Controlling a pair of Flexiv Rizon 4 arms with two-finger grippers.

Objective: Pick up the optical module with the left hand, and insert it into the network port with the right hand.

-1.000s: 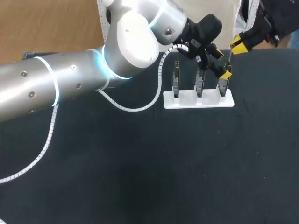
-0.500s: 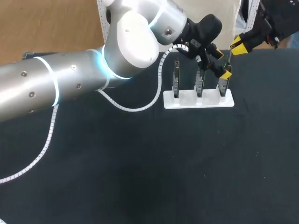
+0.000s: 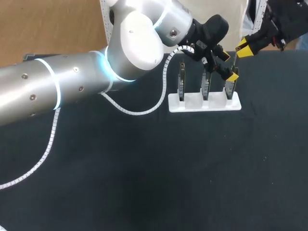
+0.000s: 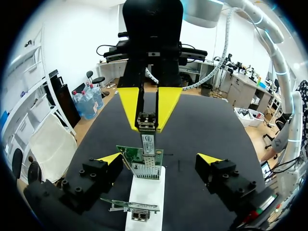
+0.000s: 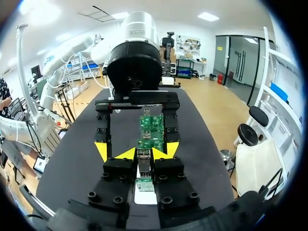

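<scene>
1. The left gripper (image 3: 228,65) stood released, its fingers apart on either side of the rightmost circuit board (image 3: 230,89) in the white holder (image 3: 204,103).
2. The right gripper (image 3: 243,46) was clenched on the optical module (image 4: 148,142), held upright with its lower end at the network port (image 4: 146,169). Whether it had entered could not be told.
3. The module appeared light, rigid and smooth-sided. A grip at its upper end, pressed straight down, seemed safest, since the thin board could flex.
</scene>
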